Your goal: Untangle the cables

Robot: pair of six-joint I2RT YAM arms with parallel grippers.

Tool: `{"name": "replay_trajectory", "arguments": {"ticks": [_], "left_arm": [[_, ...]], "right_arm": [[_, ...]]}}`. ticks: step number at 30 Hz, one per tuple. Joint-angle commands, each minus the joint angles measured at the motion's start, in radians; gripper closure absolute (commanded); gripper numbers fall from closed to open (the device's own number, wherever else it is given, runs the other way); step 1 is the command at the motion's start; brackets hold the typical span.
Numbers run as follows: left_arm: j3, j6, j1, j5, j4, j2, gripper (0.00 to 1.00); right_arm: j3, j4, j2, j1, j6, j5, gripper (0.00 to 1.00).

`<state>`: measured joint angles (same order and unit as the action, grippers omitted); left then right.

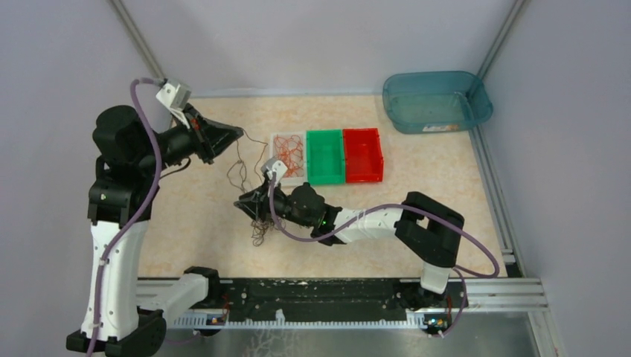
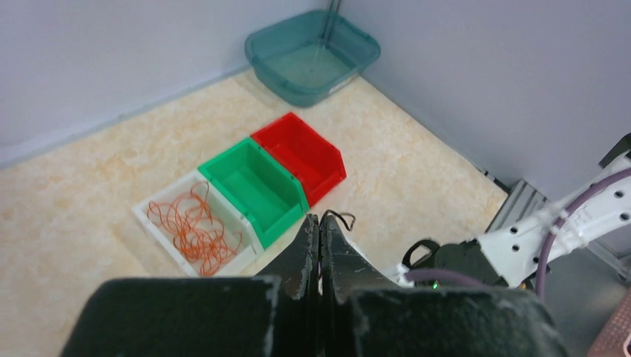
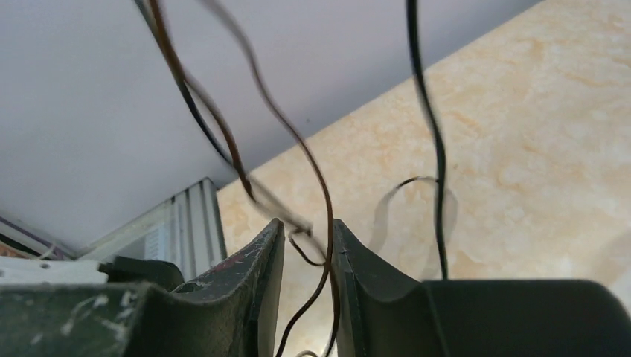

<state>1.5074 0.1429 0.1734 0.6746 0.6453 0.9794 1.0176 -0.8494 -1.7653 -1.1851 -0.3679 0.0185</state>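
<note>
Dark-brown and black, hair-thin and curly: dark cables (image 1: 258, 232) in a loose knot on the worktop (image 1: 424, 182), just ahead of the arm bases, at 7 o'clock from the bins. Right gripper (image 3: 305, 232) raised over that knot, jaws a little parted, a few brown strands running up between them, none visibly pinched. At 11 o'clock from the knot, left gripper (image 2: 318, 223) held high, jaws clenched on one of the dark cables, a small loop poking past the tips, the strand trailing down toward the knot.

Step in hand, by the look of it: drawing one strand out of the tangle. Next, probably: close the right jaws on the remainder to pin it, then pull away slowly with the left, easing off at any snag.

Farther back, orange cables (image 1: 289, 152) lying in a white bin (image 1: 296, 180), with a green bin (image 1: 325, 156) and a red bin (image 1: 364, 155) touching in a row toward 3 o'clock. Teal tub (image 1: 435, 104) in the far corner at 1 o'clock.

Beige marbled surface, matte; pale lilac-grey walls on three sides.
</note>
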Motion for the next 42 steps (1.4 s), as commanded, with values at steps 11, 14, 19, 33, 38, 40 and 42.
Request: {"name": "replay_trajectory", "arguments": {"ticks": [11,14,19,33,38,40,42], "left_arm": [[0.222,0.068,0.001,0.018,-0.136,0.013,1.0],[0.27,0.045,0.001,0.004,-0.155,0.015,1.0],[0.348,-0.02,0.001,-0.072,-0.227,0.02,1.0],[0.492,-0.254,0.002,-0.256,-0.376,0.042,1.0],[0.507,-0.364,0.002,-0.32,-0.457,0.059,1.0],[0.511,-0.405,0.001,-0.349,-0.497,0.07,1.0],[0.514,-0.452,0.001,-0.379,-0.544,0.082,1.0]], "right_arm": [[-0.12,-0.108,-0.072,-0.008,0.016,-0.088,0.69],[-0.151,-0.137,-0.06,-0.008,0.003,-0.107,0.69],[-0.195,-0.138,-0.034,-0.008,-0.008,-0.134,0.69],[-0.564,-0.222,0.202,0.028,-0.141,-0.329,0.75],[-0.743,-0.257,0.305,0.033,-0.212,-0.395,0.76],[-0.796,-0.269,0.339,0.032,-0.234,-0.425,0.76],[-0.838,-0.28,0.358,0.033,-0.254,-0.452,0.76]]}}
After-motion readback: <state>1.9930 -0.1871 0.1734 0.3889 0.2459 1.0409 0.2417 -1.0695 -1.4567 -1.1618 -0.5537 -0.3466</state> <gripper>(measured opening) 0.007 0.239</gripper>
